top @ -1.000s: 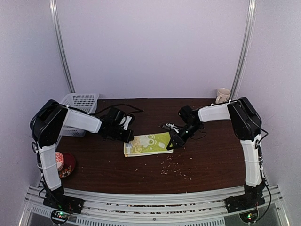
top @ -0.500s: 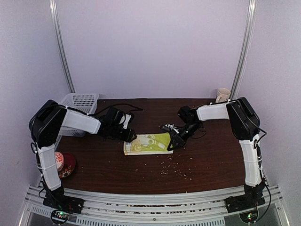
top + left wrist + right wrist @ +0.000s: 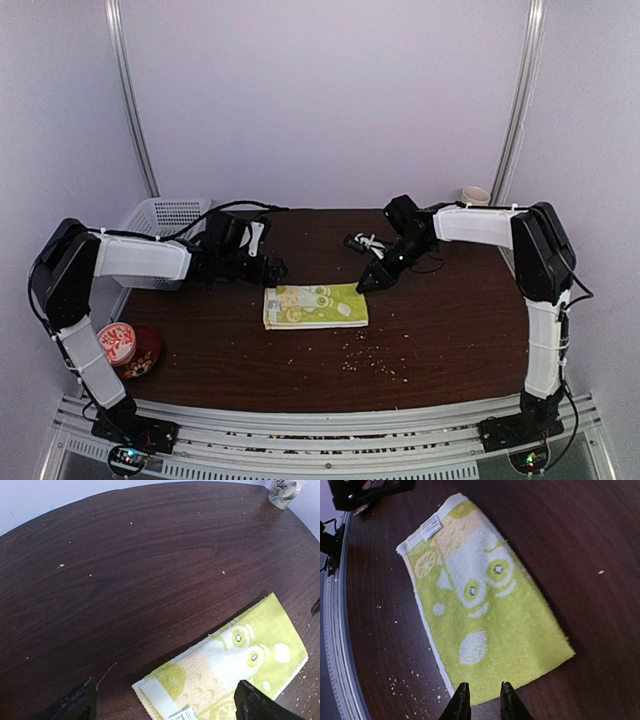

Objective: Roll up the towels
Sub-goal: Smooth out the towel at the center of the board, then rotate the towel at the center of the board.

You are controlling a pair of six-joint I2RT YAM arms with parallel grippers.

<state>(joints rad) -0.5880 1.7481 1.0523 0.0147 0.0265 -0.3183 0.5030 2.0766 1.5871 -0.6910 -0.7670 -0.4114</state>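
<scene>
One of the towels, the yellow-green one with a pale white pattern (image 3: 315, 305), lies flat and folded on the dark table; no other towel shows. It also appears in the left wrist view (image 3: 235, 665) and the right wrist view (image 3: 480, 600). My left gripper (image 3: 272, 270) hovers just beyond the towel's left end, jaws wide open and empty (image 3: 165, 707). My right gripper (image 3: 368, 283) hangs above the towel's far right corner. Its fingertips (image 3: 461, 702) stand a little apart, with nothing between them.
A white basket (image 3: 172, 222) stands at the back left, with a red bowl holding a cup (image 3: 125, 345) at the near left. A mug (image 3: 474, 197) is at the back right. Crumbs (image 3: 370, 355) are scattered in front of the towel.
Both grippers have let go of the towel's ends and drawn back and up from it. The left jaws opened wide, the right only slightly. The towel lies flat.
</scene>
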